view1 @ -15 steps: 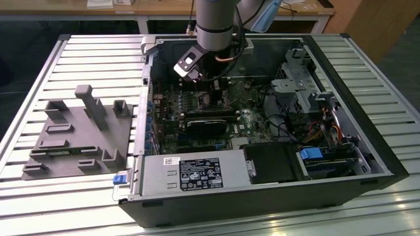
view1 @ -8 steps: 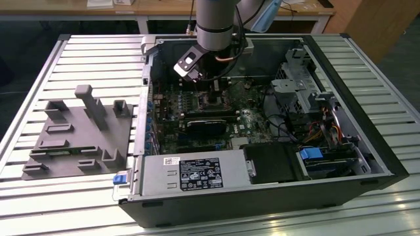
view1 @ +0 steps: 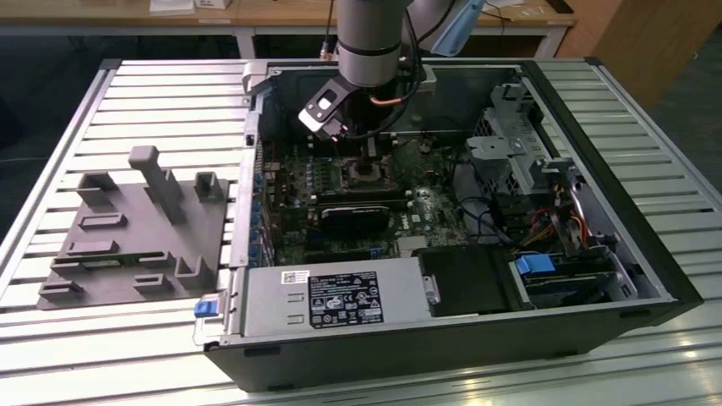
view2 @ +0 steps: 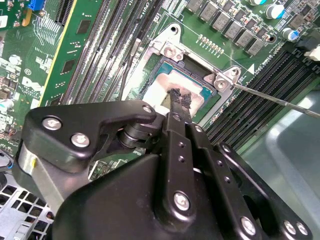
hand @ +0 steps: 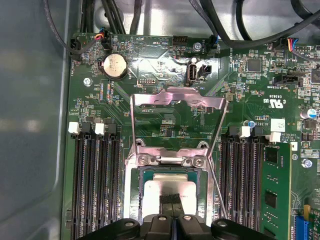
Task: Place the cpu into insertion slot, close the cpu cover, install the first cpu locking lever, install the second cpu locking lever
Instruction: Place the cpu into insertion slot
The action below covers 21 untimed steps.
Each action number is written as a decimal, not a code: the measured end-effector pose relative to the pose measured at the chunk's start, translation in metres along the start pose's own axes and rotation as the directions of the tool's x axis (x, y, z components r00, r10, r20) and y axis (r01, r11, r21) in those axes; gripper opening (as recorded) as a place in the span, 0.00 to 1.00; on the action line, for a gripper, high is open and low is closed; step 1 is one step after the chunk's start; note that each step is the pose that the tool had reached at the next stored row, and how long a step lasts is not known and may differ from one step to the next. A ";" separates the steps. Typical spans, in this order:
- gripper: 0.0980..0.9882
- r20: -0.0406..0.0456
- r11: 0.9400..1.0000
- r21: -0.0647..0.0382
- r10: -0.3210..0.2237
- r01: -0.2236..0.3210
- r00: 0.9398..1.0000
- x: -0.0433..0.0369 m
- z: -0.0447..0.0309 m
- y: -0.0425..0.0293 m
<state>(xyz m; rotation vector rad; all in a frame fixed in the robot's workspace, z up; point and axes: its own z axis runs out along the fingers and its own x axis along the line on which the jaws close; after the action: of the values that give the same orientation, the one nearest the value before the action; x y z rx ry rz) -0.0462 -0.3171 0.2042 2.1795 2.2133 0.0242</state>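
The cpu (hand: 155,192) (view2: 192,86) lies flat in the insertion slot (hand: 170,160) (view2: 175,52) (view1: 367,172), its pale metal top showing. My gripper (hand: 173,198) (view2: 177,96) (view1: 358,150) hangs straight over it, shut, with its black fingertips pressed together and resting at the chip's top surface. The cpu cover (hand: 175,102) stands swung open, lifted off the socket on the side away from my fingers. Two thin wire locking levers are raised and unlatched: one (hand: 216,185) (view2: 280,100) on one side of the socket, the other (hand: 132,120) (view2: 131,65) on the opposite side.
Long black memory slots (hand: 95,180) (hand: 242,185) flank the socket, with a green card (hand: 275,190) beyond. In the exterior view the open case holds a power supply (view1: 327,300) and a drive cage (view1: 530,152). A grey fixture plate (view1: 135,228) lies at that view's left.
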 end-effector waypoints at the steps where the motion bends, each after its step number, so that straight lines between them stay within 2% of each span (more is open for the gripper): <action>1: 0.00 0.000 1.000 0.000 0.000 0.000 1.000 0.0000 0.0000 0.0000; 5: 0.00 0.000 1.000 0.000 0.000 0.000 1.000 -0.0001 -0.0026 0.0001; 12: 0.00 -0.004 1.000 0.000 0.000 0.000 1.000 -0.0003 -0.0222 0.0008; 14: 0.00 -0.005 1.000 0.000 0.000 0.000 1.000 -0.0003 -0.0251 0.0009; 16: 0.00 -0.007 1.000 -0.005 0.000 0.000 1.000 -0.0004 -0.0254 0.0009; 19: 0.00 -0.017 1.000 -0.019 0.001 -0.001 1.000 -0.0004 -0.0255 0.0010; 21: 0.00 -0.018 1.000 -0.020 0.001 -0.001 1.000 -0.0004 -0.0272 0.0010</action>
<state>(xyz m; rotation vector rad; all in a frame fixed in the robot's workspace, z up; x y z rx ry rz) -0.0462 -0.3171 0.2314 2.1784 2.2115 0.0662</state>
